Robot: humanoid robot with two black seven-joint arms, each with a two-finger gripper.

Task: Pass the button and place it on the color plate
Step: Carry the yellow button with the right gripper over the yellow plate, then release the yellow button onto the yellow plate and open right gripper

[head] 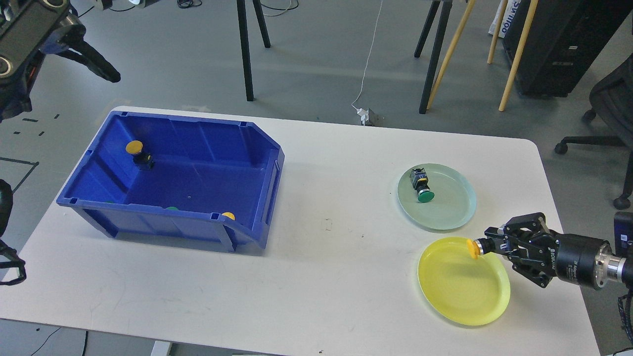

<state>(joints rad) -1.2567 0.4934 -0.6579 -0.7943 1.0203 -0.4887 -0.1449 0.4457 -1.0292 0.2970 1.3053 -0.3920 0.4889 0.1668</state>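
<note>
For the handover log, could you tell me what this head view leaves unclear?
- Buttons behind the blue plastic bin's near wall: only cap tops show.
- Yellow-capped button in the right claw: body hidden by fingers.
- Left claw: end dark, state unreadable; arm cut by the edge.

The near wall of the blue bin [163,217] hides all but the caps of three buttons, two green and one yellow. My left claw [99,62] is partly cut off by the top-left edge. The worktop [316,277] runs off the bottom.
</note>
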